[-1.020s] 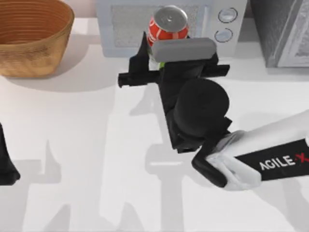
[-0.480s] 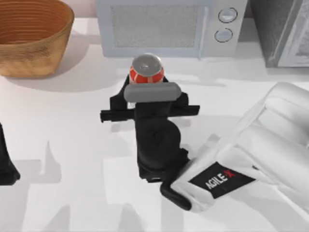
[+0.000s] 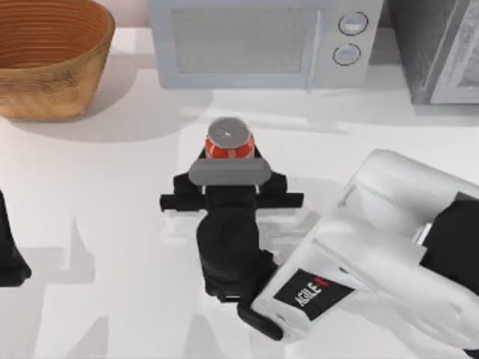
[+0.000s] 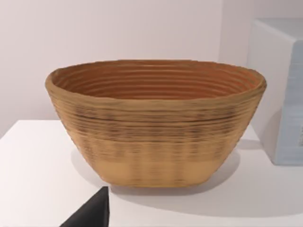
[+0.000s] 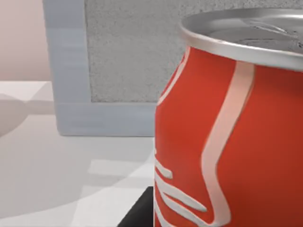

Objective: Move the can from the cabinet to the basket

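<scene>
The can, red with a silver top, stands upright in the middle of the table in front of the microwave. My right gripper is shut on the can from the near side. In the right wrist view the can sits very close, its red side with white script facing the camera. At the table's back left is the basket, tan and woven, seen side-on as the basket in the left wrist view. The grey speckled cabinet is at the back right. My left arm is parked at the left edge.
A light grey microwave with two round knobs stands at the back centre, between basket and cabinet. Bare white table stretches from the can toward the basket. The right arm's white link covers the front right of the table.
My right gripper has drawn the can back from the microwave's front toward the table's middle and lower, drifting slightly left. The left arm has not moved.
</scene>
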Available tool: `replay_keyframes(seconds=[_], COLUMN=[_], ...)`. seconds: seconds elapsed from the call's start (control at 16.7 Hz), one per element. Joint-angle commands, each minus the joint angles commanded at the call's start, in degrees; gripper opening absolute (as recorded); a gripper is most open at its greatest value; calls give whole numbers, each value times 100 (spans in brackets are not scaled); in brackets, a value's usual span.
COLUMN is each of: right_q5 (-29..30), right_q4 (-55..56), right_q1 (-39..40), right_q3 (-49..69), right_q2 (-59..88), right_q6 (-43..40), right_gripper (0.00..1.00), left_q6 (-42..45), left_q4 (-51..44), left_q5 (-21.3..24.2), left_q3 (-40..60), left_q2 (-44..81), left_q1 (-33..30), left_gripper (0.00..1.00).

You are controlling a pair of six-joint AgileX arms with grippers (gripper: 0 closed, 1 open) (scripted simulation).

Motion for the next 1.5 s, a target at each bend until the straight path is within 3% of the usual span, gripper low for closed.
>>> replay_keyframes(seconds=[0.84, 1.5], right_q5=[-245, -245], right_q4=[-93, -93], right_q1=[-248, -248], right_q3=[452, 452], right_q2=[343, 343], right_q6=[-17, -17], right_gripper=[0, 83], left_q6=[0, 0], left_q4=[0, 0], left_q5=[0, 0], left_q3=[0, 0], left_q2=[0, 0], left_q1=[0, 0], left_gripper=[100, 100])
